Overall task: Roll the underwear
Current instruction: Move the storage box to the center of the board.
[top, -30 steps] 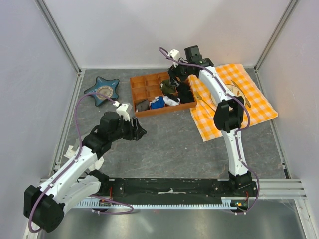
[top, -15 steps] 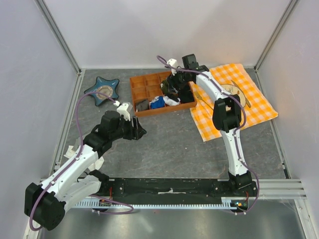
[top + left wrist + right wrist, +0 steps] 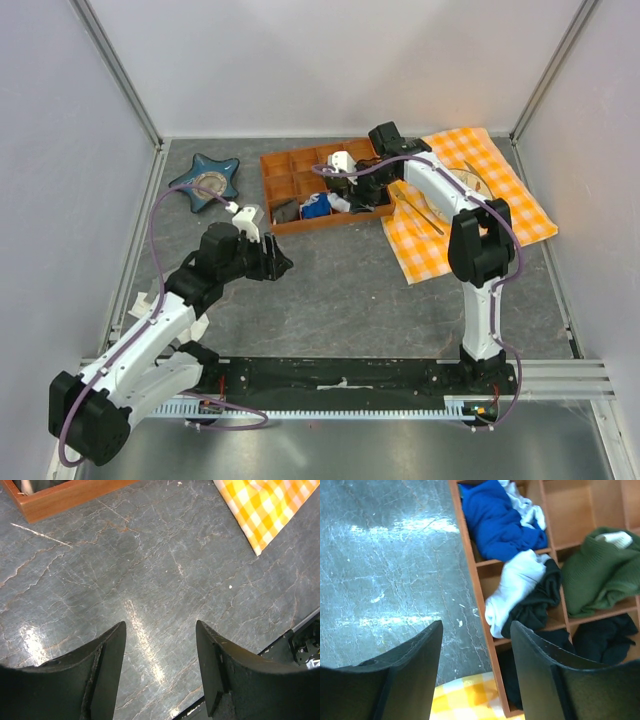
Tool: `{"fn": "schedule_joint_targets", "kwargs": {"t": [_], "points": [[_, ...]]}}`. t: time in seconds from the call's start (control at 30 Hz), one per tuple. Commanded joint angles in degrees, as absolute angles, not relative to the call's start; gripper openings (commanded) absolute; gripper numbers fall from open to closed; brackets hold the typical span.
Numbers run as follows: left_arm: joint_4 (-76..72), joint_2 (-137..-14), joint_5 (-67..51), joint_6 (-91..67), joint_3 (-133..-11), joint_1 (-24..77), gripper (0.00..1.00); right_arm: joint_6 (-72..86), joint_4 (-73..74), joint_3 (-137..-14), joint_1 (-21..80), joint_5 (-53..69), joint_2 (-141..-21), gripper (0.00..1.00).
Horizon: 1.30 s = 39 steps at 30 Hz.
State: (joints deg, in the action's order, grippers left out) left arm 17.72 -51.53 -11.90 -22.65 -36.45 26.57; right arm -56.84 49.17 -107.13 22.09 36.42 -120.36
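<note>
**Holdings at this moment: underwear in the tray, both end effectors released**

- Underwear [image 3: 600, 572]: dark olive-green cloth, a scrap of cream-white waistband showing at its top. You will find it bunched inside the orange-brown divided tray [image 3: 475, 582], in the compartment next to the one with the white and black pieces. Nothing grips it.
- Right end effector [image 3: 475, 630]: your right arm reaches over the tray. Its fingers stand apart with nothing between them, above the tray's outer wall and clear of the underwear.
- Left end effector [image 3: 160, 627]: released as well, fingers spread over the bare grey tabletop [image 3: 165, 555], well apart from the tray.
- Other tray contents: a blue garment [image 3: 495, 522], a white garment [image 3: 512, 587] lying against a black garment [image 3: 535, 605].
- Elsewhere on your tabletop: an orange-and-white checked cloth [image 3: 480, 190] just right of the tray, and a blue star-shaped dish [image 3: 207, 182] to its left
</note>
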Motion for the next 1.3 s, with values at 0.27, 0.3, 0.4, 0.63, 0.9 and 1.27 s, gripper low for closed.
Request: {"fn": "schedule_joint_targets", "kwargs": {"t": [0.27,0.3,0.4,0.63,0.9,1.27], "points": [[21.62,-46.23,-9.32,-19.34,-39.99,26.10,0.64,-60.91,51.59,-115.30,26.54,32.35,-130.16,0.55],[21.80,-46.06,-9.14,-19.25,-39.90,26.10,0.64,-60.65,51.59,-115.66,26.63,31.91,-130.69,0.55],[22.67,-45.18,-8.70,-19.07,-40.17,26.10,0.65,-60.56,51.68,-115.84,26.98,30.15,-132.27,0.51],[23.82,-43.42,-7.47,-18.81,-40.52,26.10,0.66,-63.63,54.40,-108.38,28.91,29.79,-128.95,0.23],[24.70,-41.75,-5.98,-18.81,-40.96,26.10,0.66,-63.29,52.65,-92.03,35.77,31.64,-119.36,0.19],[28.82,-36.74,-3.34,-17.58,-42.28,26.10,0.66,-51.42,56.05,-88.84,38.76,38.31,-111.89,0.51]]}}
